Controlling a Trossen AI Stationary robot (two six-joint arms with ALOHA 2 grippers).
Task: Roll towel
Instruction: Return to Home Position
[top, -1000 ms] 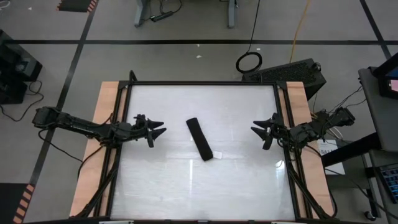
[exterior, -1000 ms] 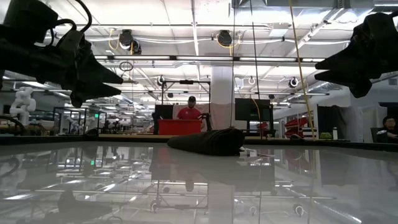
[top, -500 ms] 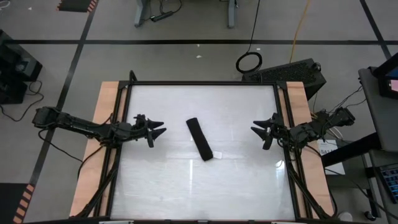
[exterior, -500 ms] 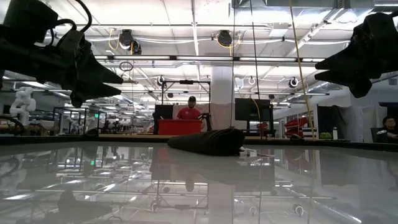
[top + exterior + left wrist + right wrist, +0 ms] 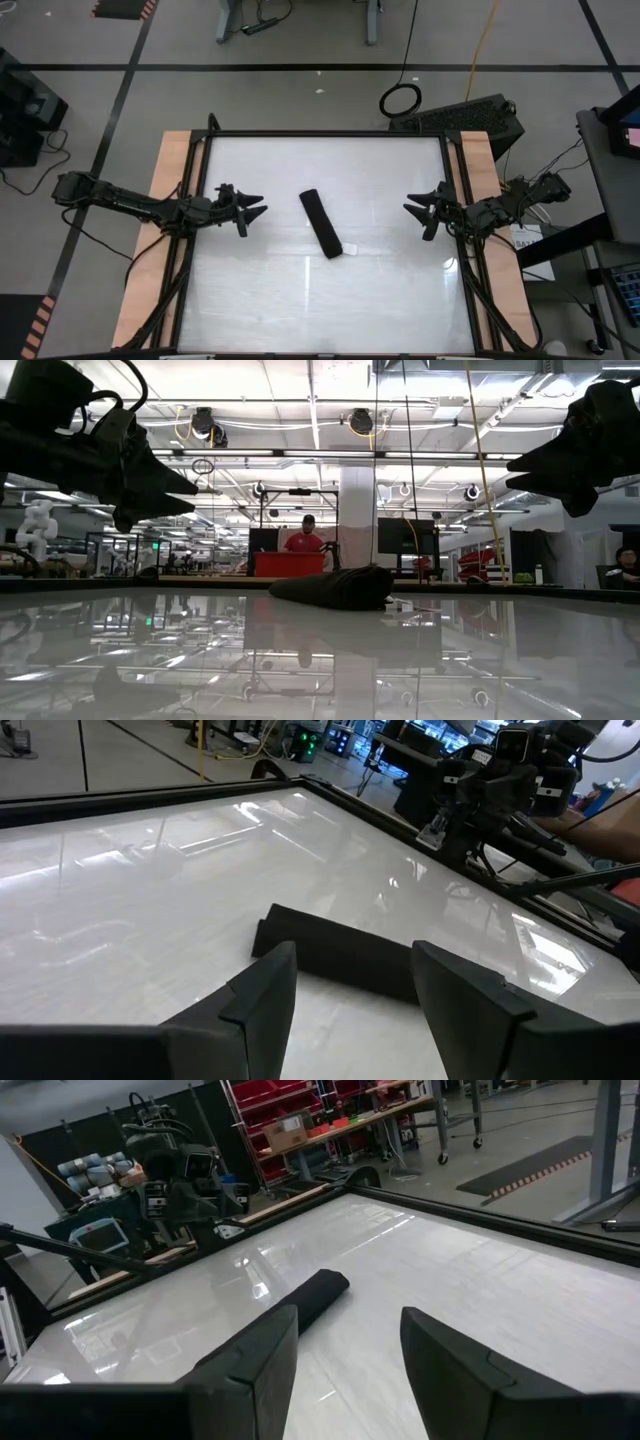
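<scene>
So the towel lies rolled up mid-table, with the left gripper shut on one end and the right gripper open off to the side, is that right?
Not quite: the high view shows the left gripper open and empty, well apart from the towel, at the left edge of the table. The rest holds: the towel is rolled mid-table, and the right gripper is open at the side.

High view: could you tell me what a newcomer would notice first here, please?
A black towel, rolled into a narrow bar, lies slantwise in the middle of the glossy white table. The left gripper and right gripper hover open near opposite side edges, both pointing inward at it and touching nothing.
</scene>
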